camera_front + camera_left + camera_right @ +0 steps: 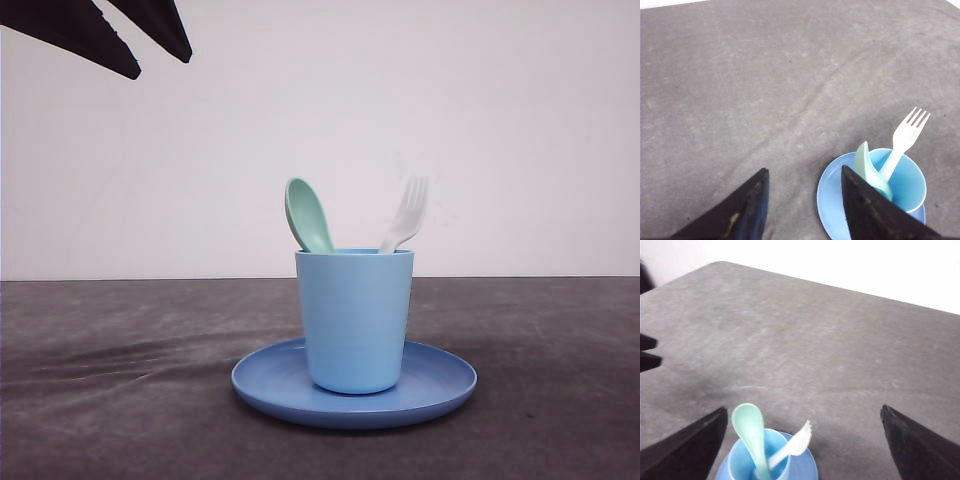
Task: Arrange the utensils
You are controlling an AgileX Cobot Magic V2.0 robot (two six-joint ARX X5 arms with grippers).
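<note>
Both utensils stand in the light blue cup [354,320] on the round blue plate [270,385] at the table's middle. The mint-green spoon [308,215] leans left with its bowl up, and the white fork [407,213] leans right with its tines up and looks slightly blurred. In the left wrist view the spoon [868,167], fork [905,137] and cup [910,185] lie beside my left gripper [804,197], which is open and empty. My left gripper's fingers [110,35] show high at the upper left. My right gripper [804,432] is wide open above the cup [742,465], spoon [754,432] and fork [792,442], holding nothing.
The dark grey table [120,380] stretches bare around the plate, with a white wall [500,120] behind it. In the right wrist view the other arm's dark fingers [647,352] show at the left edge.
</note>
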